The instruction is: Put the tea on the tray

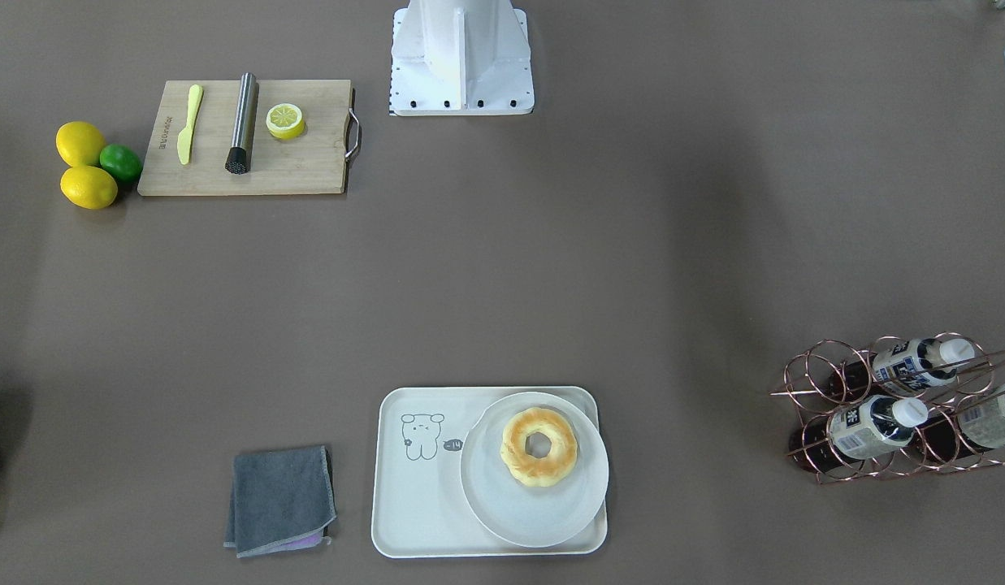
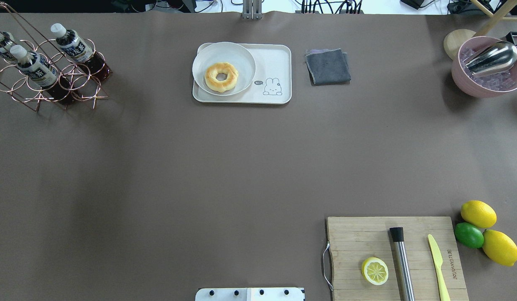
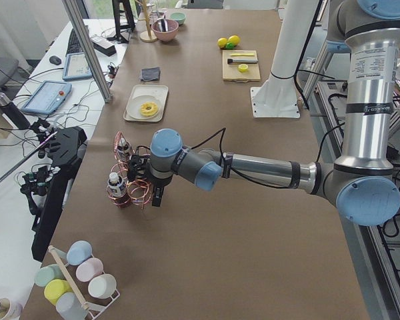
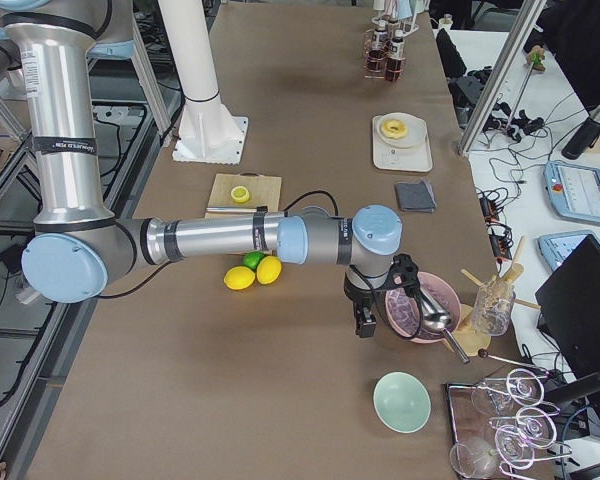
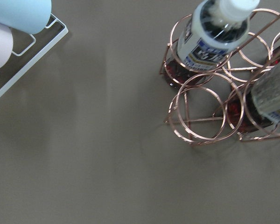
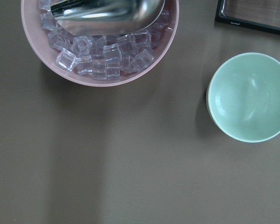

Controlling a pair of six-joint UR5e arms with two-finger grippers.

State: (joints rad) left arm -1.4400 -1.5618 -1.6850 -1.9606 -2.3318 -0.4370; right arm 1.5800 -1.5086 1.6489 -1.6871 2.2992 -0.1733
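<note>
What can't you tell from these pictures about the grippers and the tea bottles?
Left gripper: shows only in the exterior left view and at the front-facing view's right edge, small and dark; open or shut unclear.
Right gripper: likewise, only in the exterior right view.
Third tea bottle: cut off by the front-facing view's right edge.

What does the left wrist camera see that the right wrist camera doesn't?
Only the left wrist view: two tea bottles in a copper wire rack, and pastel cups at the corner. Only the right wrist view: a pink bowl of ice cubes with a metal scoop, and a green bowl. Both: the brown table.
</note>
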